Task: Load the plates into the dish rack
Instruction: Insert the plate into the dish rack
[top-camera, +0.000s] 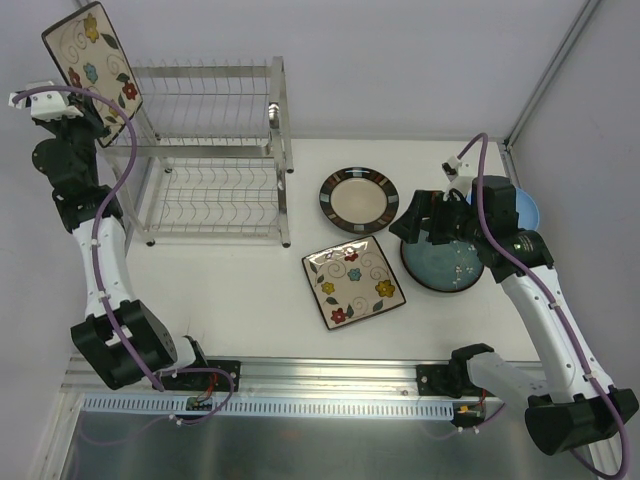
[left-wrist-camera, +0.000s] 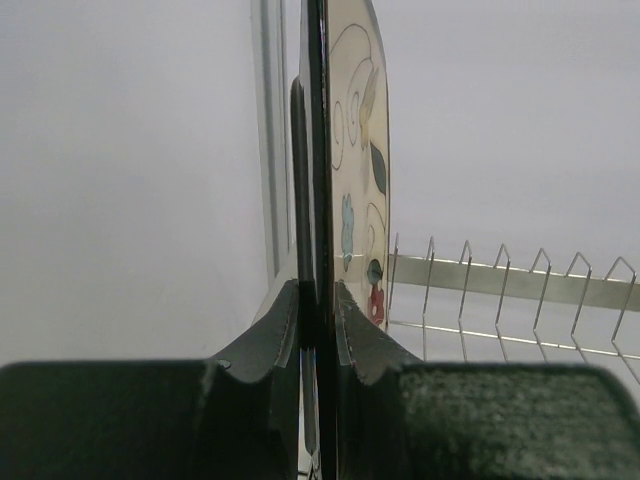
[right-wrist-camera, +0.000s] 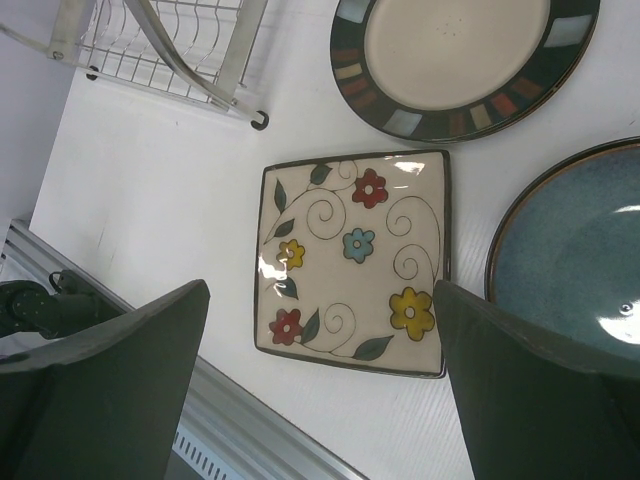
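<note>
A: At the dish rack's (top-camera: 215, 150) left end?
B: Left gripper (left-wrist-camera: 315, 300) clamped on a floral plate (top-camera: 92, 60), upright, beside the top tier.
A: Right gripper (right-wrist-camera: 315, 300)?
B: Jaws apart above a second floral plate (right-wrist-camera: 355, 262), teal plate (right-wrist-camera: 570, 250) beside.

L arm (top-camera: 100, 262) raised | L pincer (left-wrist-camera: 318, 300) clamped | R arm (top-camera: 545, 300) low, fwd | R pincer (right-wrist-camera: 320, 290) spread wide

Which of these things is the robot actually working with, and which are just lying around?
Part of the job: dish rack; held floral plate in the left gripper; loose floral plate; dark-rimmed round plate; teal plate; light blue plate.
Just there: metal rail at the near edge.
</note>
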